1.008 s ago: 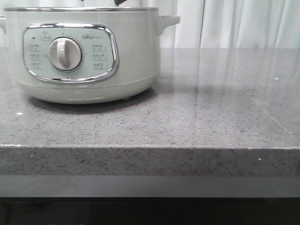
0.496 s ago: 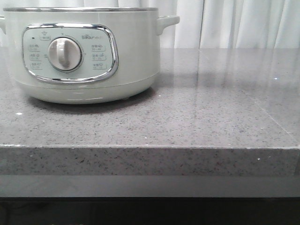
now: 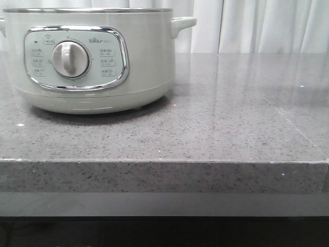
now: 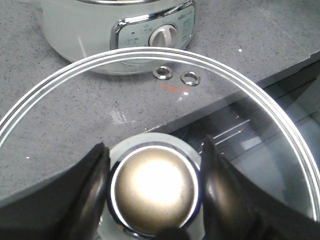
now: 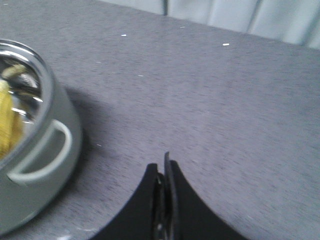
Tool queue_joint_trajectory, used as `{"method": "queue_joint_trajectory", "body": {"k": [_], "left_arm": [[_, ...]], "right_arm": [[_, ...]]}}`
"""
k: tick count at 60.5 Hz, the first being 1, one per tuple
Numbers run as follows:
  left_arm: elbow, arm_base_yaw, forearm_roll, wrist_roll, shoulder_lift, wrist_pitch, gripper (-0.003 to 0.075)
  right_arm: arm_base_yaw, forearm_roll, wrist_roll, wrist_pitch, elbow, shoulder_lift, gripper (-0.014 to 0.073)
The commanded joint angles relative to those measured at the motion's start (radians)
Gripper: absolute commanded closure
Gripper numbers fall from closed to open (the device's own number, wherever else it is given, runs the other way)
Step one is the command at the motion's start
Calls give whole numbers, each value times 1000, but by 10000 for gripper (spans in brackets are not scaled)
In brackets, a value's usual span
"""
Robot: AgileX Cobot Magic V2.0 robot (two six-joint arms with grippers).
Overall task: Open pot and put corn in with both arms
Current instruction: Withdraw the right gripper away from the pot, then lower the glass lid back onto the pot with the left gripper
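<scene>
Since a second ago, the dark arm tip that showed above the pot's rim in the front view has gone out of sight, and the pot (image 3: 92, 59) itself sits where it was on the grey desk (image 3: 216, 134). The pot stands open: the right wrist view looks into its shiny inner wall, where the yellow corn (image 5: 5, 120) already lies inside. The left end effector (image 4: 152, 187) is closed on the metal knob (image 4: 152, 187) of the glass lid (image 4: 260, 125), a finger (image 4: 92, 180) pressed to each side, and holds it in the air off the front edge of the desk. The right end effector (image 5: 164, 172) has its jaws together with nothing between them, hanging over bare desk beside the pot's side handle (image 5: 42, 152). The lid looks heavy for its size, rigid, slick and breakable, with a steel rim; the round knob is the only sound hold, and being smooth it could turn or slip in the grip, so it wants a level, slow carry.
</scene>
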Motion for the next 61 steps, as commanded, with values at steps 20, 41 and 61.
{"method": "queue_joint_trajectory", "body": {"k": [20, 41, 61], "left_arm": [[-33, -6, -28, -10, 13, -124, 571], [-257, -6, 0, -4, 267, -132, 571], [-731, -6, 28, 22, 753, -135, 571]], "right_arm": [[-6, -16, -8, -349, 612, -579, 662], [-5, -9, -8, -336, 905, -1008, 662], [-5, -9, -8, -332, 909, -1038, 662]]}}
